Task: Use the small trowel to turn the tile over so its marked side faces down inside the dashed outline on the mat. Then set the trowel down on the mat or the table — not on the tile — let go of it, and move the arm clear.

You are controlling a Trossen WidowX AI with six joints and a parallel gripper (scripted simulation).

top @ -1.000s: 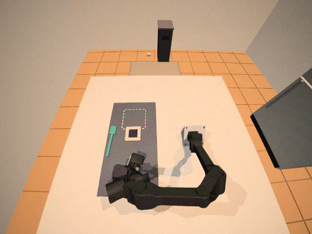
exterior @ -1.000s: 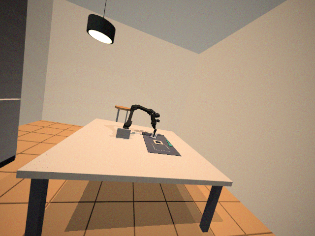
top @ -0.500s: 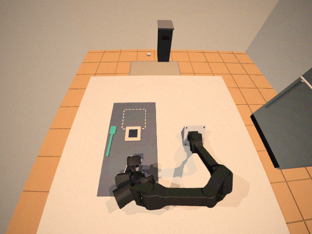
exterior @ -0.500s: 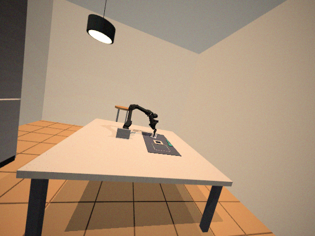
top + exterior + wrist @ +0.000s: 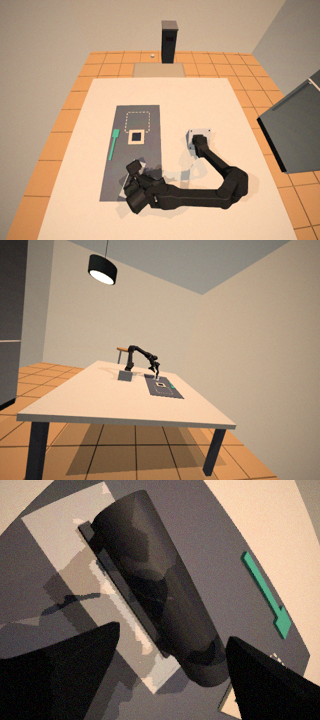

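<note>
The tile point(image 5: 136, 137) point(image 5: 160, 384) lies flat on the mat point(image 5: 152, 152) point(image 5: 210, 555), dark square mark up, beside the near edge of the dashed outline point(image 5: 139, 112). A corner of the tile shows at lower right in the wrist view. A trowel with a thick dark handle point(image 5: 155, 565) and flat pale rectangular blade point(image 5: 55, 525) point(image 5: 155, 378) is at the mat's near end, largely hidden under the arm in the top view. My gripper point(image 5: 132, 177) point(image 5: 174, 636) is open, its fingertips on either side of the handle's lower end in the wrist view. Contact is unclear.
A thin green paddle-shaped tool point(image 5: 115, 133) point(image 5: 172, 385) point(image 5: 262, 589) lies along the mat's left edge in the top view. The arm's pale base plate point(image 5: 199, 130) is right of the mat there. A lamp point(image 5: 102, 269) hangs above the table point(image 5: 103, 405).
</note>
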